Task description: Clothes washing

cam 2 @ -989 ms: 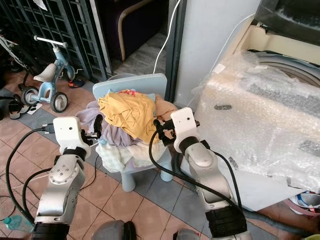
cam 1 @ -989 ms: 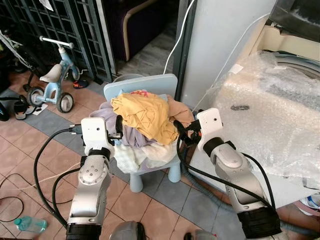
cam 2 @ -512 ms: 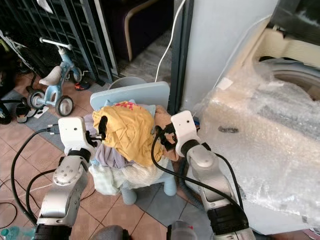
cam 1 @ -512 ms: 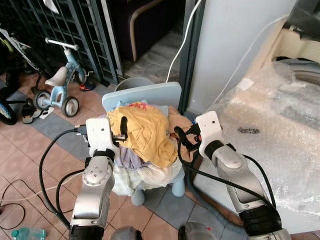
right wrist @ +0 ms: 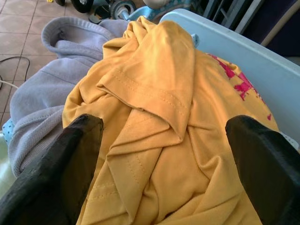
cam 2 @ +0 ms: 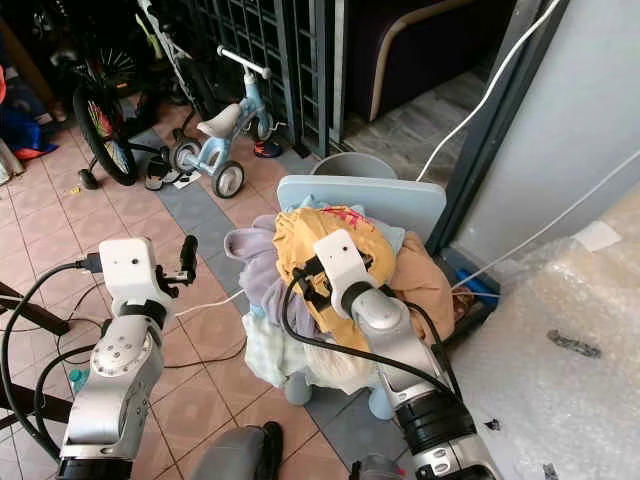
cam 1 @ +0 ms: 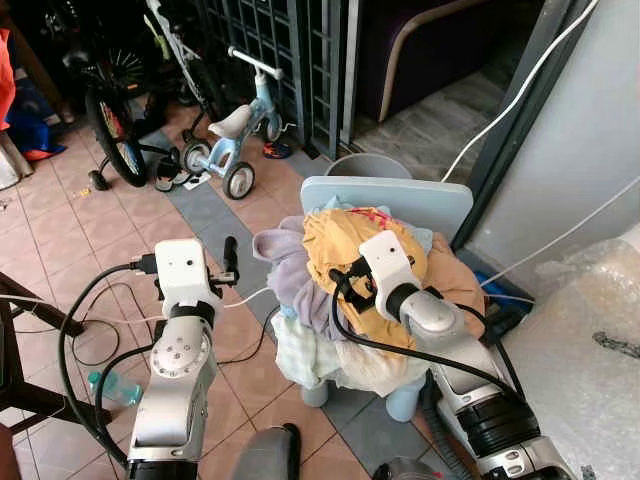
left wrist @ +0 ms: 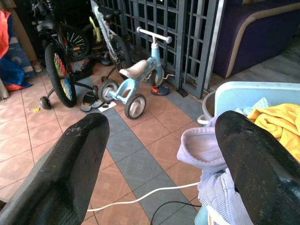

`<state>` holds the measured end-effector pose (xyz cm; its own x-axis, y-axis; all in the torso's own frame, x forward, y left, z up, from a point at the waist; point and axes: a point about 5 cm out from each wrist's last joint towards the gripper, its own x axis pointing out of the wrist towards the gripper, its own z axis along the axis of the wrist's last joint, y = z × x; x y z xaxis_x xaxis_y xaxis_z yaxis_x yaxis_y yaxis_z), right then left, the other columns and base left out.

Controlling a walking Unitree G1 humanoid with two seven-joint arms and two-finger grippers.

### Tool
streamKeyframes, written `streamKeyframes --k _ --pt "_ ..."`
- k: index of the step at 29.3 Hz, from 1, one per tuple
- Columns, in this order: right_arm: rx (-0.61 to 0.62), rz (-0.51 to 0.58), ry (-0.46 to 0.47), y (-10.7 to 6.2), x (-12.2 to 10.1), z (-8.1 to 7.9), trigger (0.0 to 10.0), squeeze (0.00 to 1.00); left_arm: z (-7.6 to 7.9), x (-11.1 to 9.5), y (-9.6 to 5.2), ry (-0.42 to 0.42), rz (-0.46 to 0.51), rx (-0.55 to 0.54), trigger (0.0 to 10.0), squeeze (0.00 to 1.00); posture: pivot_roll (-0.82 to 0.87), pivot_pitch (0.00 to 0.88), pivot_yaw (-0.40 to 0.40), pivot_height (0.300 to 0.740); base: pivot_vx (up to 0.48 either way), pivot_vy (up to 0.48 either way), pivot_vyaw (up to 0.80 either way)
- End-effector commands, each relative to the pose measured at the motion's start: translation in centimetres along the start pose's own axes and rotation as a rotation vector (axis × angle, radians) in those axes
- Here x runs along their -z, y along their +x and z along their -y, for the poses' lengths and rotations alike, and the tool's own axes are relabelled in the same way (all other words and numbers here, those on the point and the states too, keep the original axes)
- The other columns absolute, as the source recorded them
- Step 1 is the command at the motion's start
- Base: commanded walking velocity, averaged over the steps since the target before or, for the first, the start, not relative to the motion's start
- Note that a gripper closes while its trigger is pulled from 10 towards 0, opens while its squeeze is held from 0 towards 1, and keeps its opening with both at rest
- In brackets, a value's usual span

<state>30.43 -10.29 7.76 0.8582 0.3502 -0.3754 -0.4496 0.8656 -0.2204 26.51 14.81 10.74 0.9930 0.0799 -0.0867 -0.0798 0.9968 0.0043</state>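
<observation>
Right end effector over the laundry pile, nothing grasped yet.

My right end effector (right wrist: 159, 140) sits spread wide just above the yellow shirt (right wrist: 159, 108) on top of the clothes heap (cam 1: 330, 300), which is piled on the small blue chair (cam 1: 390, 195) beside the bubble-wrapped washer (cam 1: 590, 340). Left end effector (left wrist: 159, 154) hangs released off the pile's left side, over the tiled floor (left wrist: 140, 154), near the lilac garment (left wrist: 201, 145). Fabric looks soft, light, floppy and will likely drag neighbours along. I'd pinch a bunched fold at the shirt's crest, not a flat panel, then lift slowly.
</observation>
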Motion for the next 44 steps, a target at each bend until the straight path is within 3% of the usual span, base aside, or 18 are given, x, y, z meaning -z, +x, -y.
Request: streamKeyframes --k 1,4,5,6,8,17,35,44 --pt "0.047 -0.041 -0.025 0.3 0.5 0.2 10.0 0.0 -0.5 -0.5 0.2 0.018 0.012 -0.017 10.0 0.0 0.05 0.101 0.044 0.74 0.0 0.0 0.0" --pt "0.081 -0.046 -0.056 0.3 0.6 0.5 9.9 0.0 -0.6 -0.5 0.1 0.019 0.011 -0.021 10.0 0.0 0.05 0.103 0.044 0.74 0.0 0.0 0.0" --pt "0.084 -0.064 -0.071 0.4 0.9 0.6 2.2 0.0 -0.5 -0.5 0.1 0.019 0.01 -0.021 10.0 0.0 0.05 0.102 0.042 0.74 0.0 0.0 0.0" --pt "0.086 -0.077 -0.08 0.4 1.2 0.7 2.2 0.0 -0.5 -0.5 0.1 0.018 0.009 -0.02 10.0 0.0 0.05 0.102 0.042 0.74 0.0 0.0 0.0" --pt "0.089 -0.098 -0.075 0.3 1.7 0.8 0.0 0.0 -0.4 -0.4 0.0 0.018 0.005 -0.018 10.0 0.0 0.05 0.1 0.041 0.74 0.0 0.0 0.0" --pt "0.063 -0.118 -0.017 0.5 2.2 0.4 0.0 0.0 -0.3 -0.3 0.1 0.015 0.003 -0.014 10.0 0.0 0.05 0.097 0.038 0.74 0.0 0.0 0.0" --pt "-0.01 -0.085 0.128 2.6 0.6 -2.5 0.0 0.0 -0.3 -0.3 -0.1 0.016 0.003 -0.018 10.0 0.0 0.06 0.096 0.032 0.74 0.0 0.0 0.0" --pt "0.047 -0.046 0.219 2.6 0.7 -1.3 0.0 0.0 0.0 -0.1 0.0 -0.008 -0.006 -0.013 10.0 0.0 0.05 0.082 0.028 0.74 0.0 0.0 0.0"
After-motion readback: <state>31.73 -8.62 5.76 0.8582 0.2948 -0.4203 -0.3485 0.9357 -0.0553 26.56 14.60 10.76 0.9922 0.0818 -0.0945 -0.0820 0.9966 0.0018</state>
